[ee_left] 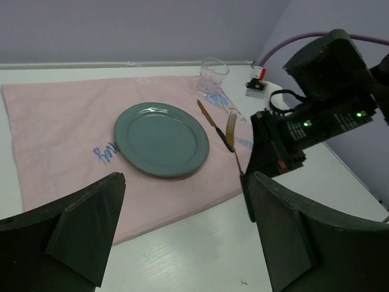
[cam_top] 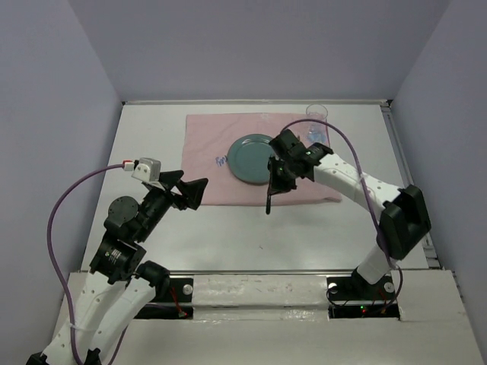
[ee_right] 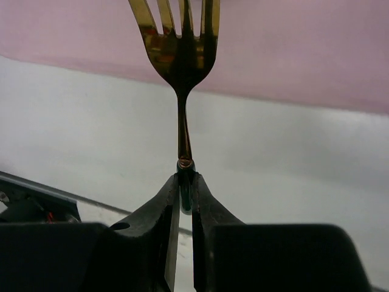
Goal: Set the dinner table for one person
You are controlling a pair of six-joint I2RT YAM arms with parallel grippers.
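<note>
White dinner table (cam_top: 228, 236) fills the walled enclosure, carrying a pink placemat (cam_top: 205, 144) with a bare teal plate (cam_top: 251, 158), a knife (ee_left: 209, 118) just beside it, and a clear glass (cam_top: 317, 114) (contents unclear) at the far right corner. Right gripper (ee_right: 184, 182) pinches a gold fork (ee_right: 182, 55) by its handle; left gripper (cam_top: 192, 186) hovers wide open.

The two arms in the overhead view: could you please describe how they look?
The left arm and right arm have white link shells and black joint housings. The left gripper and right gripper are black with wedge-shaped fingers. A purple cable loops along each arm; the left one ends at a small white box. Green lights glow on the right wrist.
</note>
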